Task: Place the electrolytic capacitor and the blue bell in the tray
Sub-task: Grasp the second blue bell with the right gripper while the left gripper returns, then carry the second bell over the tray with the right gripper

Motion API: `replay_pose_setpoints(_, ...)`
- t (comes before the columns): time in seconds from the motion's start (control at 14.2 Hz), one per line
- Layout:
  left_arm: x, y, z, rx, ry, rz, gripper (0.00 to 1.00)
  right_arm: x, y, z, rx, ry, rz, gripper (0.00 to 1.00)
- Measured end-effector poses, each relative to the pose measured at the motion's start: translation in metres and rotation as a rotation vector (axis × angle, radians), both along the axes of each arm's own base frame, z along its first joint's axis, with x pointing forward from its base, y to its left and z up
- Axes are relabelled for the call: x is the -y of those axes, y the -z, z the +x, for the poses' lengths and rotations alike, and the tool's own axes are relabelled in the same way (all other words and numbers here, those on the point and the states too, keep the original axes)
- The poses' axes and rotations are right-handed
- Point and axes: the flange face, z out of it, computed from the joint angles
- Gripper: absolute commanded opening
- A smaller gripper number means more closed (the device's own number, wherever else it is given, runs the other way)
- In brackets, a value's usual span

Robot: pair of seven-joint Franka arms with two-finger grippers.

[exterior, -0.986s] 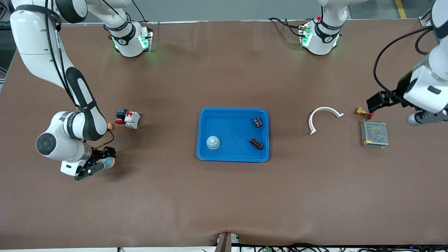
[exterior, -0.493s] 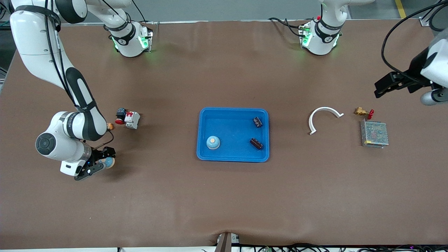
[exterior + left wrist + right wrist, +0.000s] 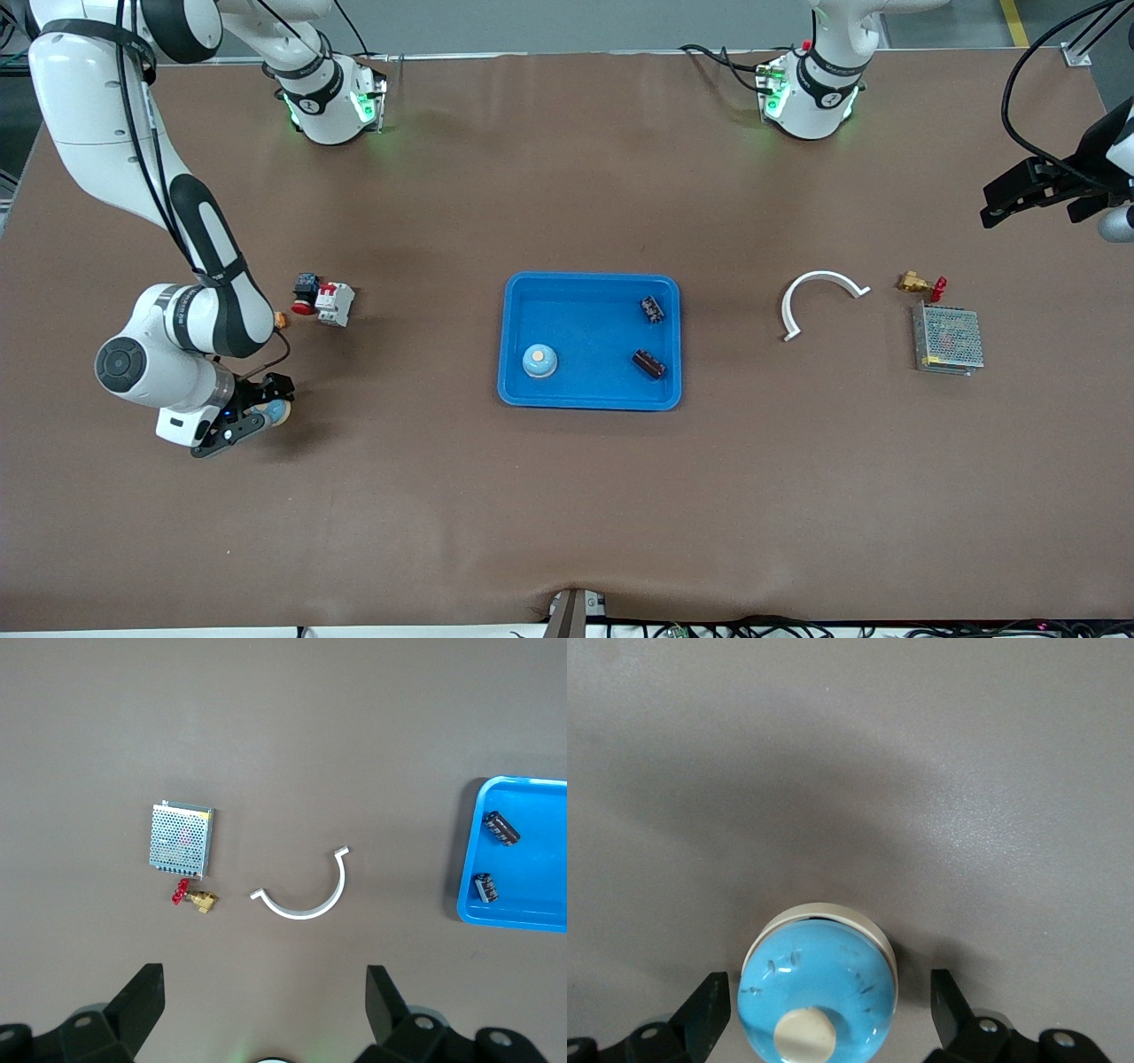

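Your right gripper (image 3: 250, 410) sits low at the right arm's end of the table, fingers spread wide on either side of a glossy blue bell (image 3: 818, 983) with a cream button, not gripping it. Your left gripper (image 3: 1032, 190) hangs open and empty over the left arm's end of the table. The smooth blue plastic tray (image 3: 591, 399), rounded at its corners, holds a second domed bell (image 3: 539, 361) and two dark cylindrical capacitors (image 3: 653, 308).
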Motion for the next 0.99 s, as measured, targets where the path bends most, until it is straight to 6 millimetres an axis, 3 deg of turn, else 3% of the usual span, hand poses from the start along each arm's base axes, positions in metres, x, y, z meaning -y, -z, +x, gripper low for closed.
replay_pose_setpoints(0.28, -0.001, 0.004, 0.0, -0.009, -0.002, 0.001, 1.0, -0.001, 0.0, 0.0, 0.0, -0.002, 0.001, 0.73)
replay_pose_setpoints(0.42, 0.0, 0.008, 0.0, -0.018, -0.001, 0.001, 1.0, -0.001, -0.002, 0.002, 0.006, -0.003, 0.0, 0.65)
replay_pose_setpoints(0.99, 0.008, 0.009, -0.016, -0.029, 0.016, 0.005, 1.0, -0.002, -0.004, 0.003, 0.01, -0.005, 0.002, 0.61)
